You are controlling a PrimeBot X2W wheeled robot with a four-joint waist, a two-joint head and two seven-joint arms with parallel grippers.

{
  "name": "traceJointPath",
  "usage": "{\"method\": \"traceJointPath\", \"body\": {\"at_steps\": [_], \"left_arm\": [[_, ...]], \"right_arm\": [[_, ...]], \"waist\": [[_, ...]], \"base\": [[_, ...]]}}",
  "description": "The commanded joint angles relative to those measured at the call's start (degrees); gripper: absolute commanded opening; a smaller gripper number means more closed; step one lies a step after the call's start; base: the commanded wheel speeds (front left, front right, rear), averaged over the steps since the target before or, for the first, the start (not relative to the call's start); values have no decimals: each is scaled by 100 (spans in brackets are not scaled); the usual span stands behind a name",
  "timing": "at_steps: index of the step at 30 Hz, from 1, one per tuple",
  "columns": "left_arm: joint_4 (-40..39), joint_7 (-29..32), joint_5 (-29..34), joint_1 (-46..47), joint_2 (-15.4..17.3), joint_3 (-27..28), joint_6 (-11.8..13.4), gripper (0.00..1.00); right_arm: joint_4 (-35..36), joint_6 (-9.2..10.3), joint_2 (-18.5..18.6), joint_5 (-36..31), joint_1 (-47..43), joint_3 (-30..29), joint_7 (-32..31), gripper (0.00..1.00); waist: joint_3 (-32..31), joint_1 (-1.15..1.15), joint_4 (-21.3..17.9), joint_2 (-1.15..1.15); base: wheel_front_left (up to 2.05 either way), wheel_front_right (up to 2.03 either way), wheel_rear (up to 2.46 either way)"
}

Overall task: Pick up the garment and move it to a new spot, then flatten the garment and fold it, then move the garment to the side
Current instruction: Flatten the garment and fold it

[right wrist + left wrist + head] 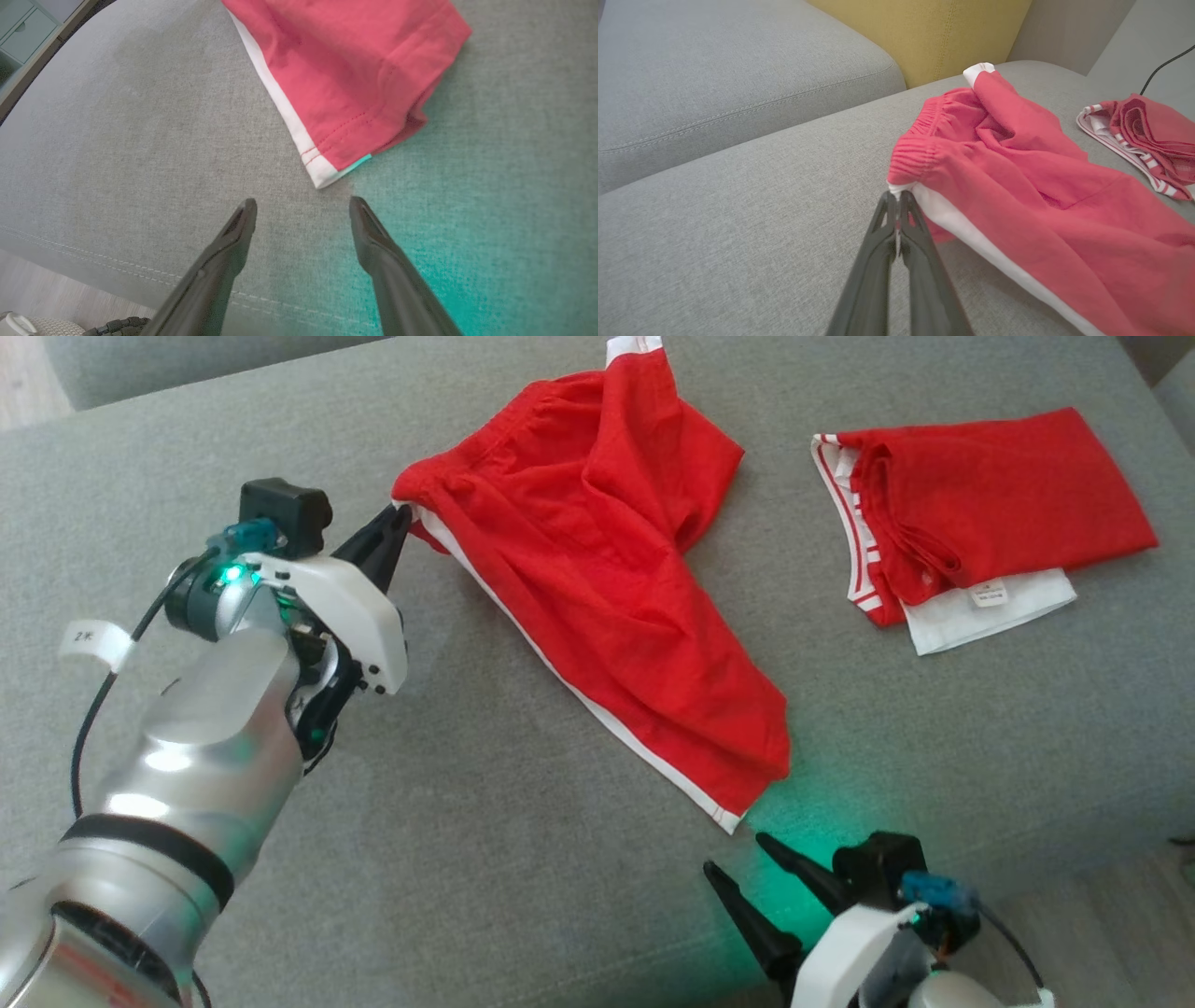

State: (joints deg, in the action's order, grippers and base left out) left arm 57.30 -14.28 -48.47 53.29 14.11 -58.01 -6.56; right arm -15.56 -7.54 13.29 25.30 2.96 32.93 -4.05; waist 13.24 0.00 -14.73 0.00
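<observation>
Nearest the robot, the right gripper (735,852) (302,201) hangs low over the front of the grey sofa cushion (467,821). Its two dark fingers are spread wide with nothing between them, and a green glow falls on the fabric beside them. Just past their tips, not touching, lies the white-striped hem corner of the red shorts (616,569) (355,70).

The shorts lie spread on the cushion, partly bunched, with a white stripe down one side seam. Farther up on the robot's left, the left gripper (403,509) (899,196) has its fingers clenched on the shorts' waistband corner, where the white stripe meets the gathered elastic. A small white tag (93,642) on that arm's cable carries a mark that looks like "2K".

To the right and well apart from the shorts lies a folded red garment (999,485) (1148,130) with red-and-white striped trim, lying over a white layer. A small white label (990,595) on it bears print too small to read.

Beyond the cushion stands a yellow backrest (943,32).
</observation>
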Motion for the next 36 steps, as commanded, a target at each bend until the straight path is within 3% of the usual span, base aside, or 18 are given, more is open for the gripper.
{"method": "traceJointPath", "body": {"at_steps": [1,20,21,23,24,36], "left_arm": [[-60,-71,61,406,111,208,-3,0],[-33,-72,168,549,43,270,-53,0],[-32,-72,172,553,42,272,-55,0],[-30,-72,181,565,38,276,-58,0],[-28,-72,185,571,37,277,-60,0],[-6,-72,118,418,52,300,-81,0]], "right_arm": [[101,5,7,43,201,82,33,100],[-506,5,-244,105,555,38,288,100],[-530,5,-251,106,567,40,295,90],[-574,5,-262,101,594,37,316,5],[-590,5,-268,100,606,38,327,0],[-381,5,27,-210,787,-96,663,0]], "waist": [[17,0,17,0],[170,0,122,0],[180,0,122,0],[200,0,127,0],[209,0,129,0],[-8,0,194,0]], "base": [[0,0,0],[0,0,0],[0,0,0],[0,0,0],[0,0,0],[0,0,0]]}}
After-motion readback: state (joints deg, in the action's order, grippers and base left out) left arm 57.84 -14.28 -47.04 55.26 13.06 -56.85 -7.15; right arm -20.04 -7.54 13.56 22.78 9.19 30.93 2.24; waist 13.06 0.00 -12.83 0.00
